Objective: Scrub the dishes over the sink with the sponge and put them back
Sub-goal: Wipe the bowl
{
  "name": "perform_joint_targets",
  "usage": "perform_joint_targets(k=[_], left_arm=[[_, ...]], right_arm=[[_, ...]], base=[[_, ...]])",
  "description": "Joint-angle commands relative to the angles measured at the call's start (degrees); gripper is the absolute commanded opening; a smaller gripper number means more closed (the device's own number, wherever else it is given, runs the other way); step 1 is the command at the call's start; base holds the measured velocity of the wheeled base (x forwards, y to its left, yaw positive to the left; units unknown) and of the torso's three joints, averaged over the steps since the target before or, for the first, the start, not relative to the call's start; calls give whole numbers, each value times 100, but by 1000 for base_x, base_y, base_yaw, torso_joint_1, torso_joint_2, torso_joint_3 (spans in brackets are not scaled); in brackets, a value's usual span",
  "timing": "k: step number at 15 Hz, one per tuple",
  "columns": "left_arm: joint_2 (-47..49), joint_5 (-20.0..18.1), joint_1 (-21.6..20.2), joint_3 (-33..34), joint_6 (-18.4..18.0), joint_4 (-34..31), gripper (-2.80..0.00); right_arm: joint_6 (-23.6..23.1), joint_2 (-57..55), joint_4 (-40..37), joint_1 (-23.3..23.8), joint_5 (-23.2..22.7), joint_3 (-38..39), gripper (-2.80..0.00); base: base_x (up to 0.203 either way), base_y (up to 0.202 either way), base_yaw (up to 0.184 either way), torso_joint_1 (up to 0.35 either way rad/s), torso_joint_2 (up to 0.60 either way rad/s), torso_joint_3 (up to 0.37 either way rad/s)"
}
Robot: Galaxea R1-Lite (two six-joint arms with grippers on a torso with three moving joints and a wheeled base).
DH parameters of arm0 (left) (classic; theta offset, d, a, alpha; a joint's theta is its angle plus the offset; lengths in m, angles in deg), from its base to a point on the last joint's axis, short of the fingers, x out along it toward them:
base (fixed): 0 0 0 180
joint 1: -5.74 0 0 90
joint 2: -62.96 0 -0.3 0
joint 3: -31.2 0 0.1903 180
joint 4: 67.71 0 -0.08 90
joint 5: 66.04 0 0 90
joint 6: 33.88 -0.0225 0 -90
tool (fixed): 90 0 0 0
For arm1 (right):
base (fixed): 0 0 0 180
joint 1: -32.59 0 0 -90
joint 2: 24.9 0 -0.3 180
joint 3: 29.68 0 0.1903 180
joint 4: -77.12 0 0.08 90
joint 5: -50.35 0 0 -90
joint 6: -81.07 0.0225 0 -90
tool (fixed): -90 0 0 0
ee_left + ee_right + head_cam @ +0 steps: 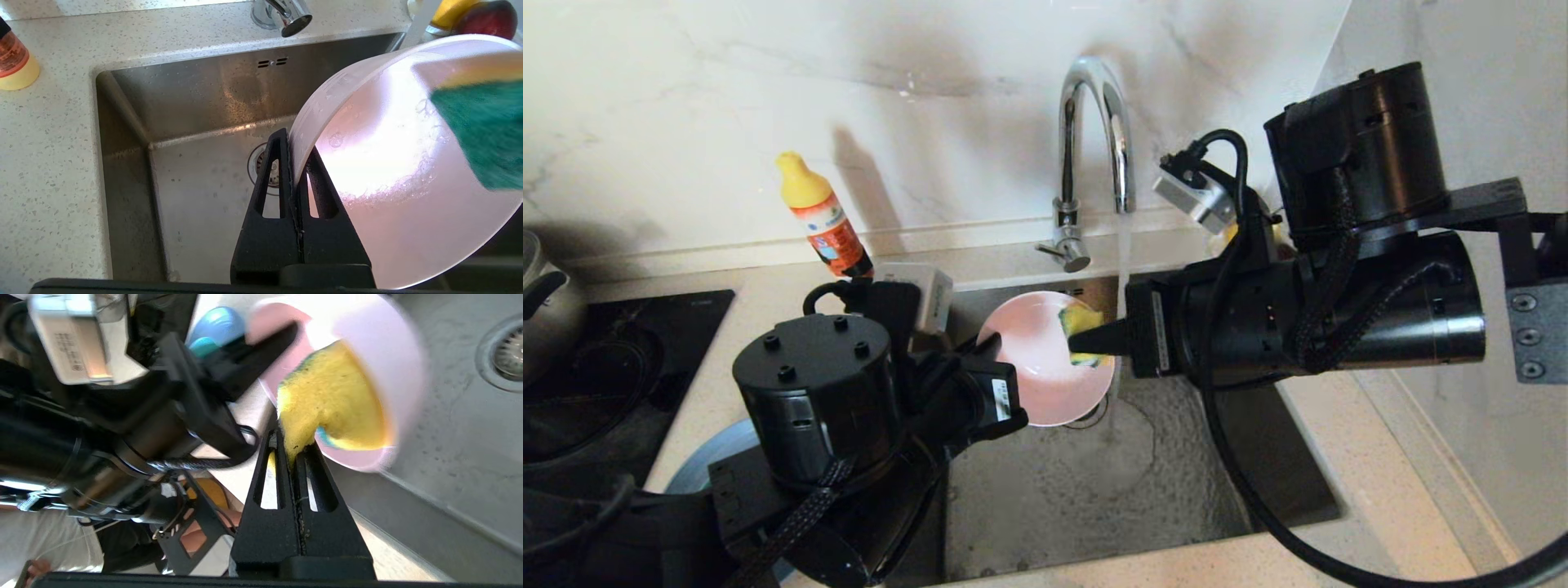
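Pink bowl [1039,363] is held up over the sink [1094,482], tipped on edge w/ its inside facing the right arm; soap bubbles cling to the inner wall in the left wrist view. Left gripper [295,163] has its fingers closed on the bowl's rim, one finger inside & one outside. Sponge [1081,327] sits inside the bowl against the inner wall, yellow side toward the right wrist cam, green scouring side [482,134] toward the left wrist cam. Right gripper [291,451] comes in from the right, fingers pinched tight on the sponge's edge, squashing it there.

Water runs from the chrome tap [1094,139] in a thin stream just beside the bowl's right edge, down to the wet sink floor. Drain strainer [261,163] lies below the bowl, partly hidden by it in the head view.

Grey-blue plate [707,457] rests on the counter [1380,490] left of the sink, mostly covered by the left arm; a bit of teal dish [203,346] shows next to it in the right wrist view. Orange soap bottle w/ yellow cap [821,216] stands on the counter behind the sink's left corner. Black cooktop [621,367] w/ a metal pot [547,302] is at far left. Fruit [470,16] sits behind the sink's right corner
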Motion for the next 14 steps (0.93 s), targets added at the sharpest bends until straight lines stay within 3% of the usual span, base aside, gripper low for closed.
perform_joint_targets(k=[1, 5, 9, 14], left_arm=[[-3, 20, -2, -1, 0, 34, -280], [-7, 2, -2, -15, 4, 43, -280], [15, -7, -2, -9, 17, 43, -280], [32, -9, -10, 6, 17, 43, -280]], right_arm=[[16, -300, -2, -162, -17, -160, -280], [42, -455, -19, -355, -10, -22, -280], [40, -313, -1, -438, -4, 625, -280], [61, 83, -4, -195, 2, 859, -280]], base=[[0, 0, 0, 0, 0, 0], [0, 0, 0, 0, 0, 0], [0, 0, 0, 0, 0, 0], [0, 0, 0, 0, 0, 0]])
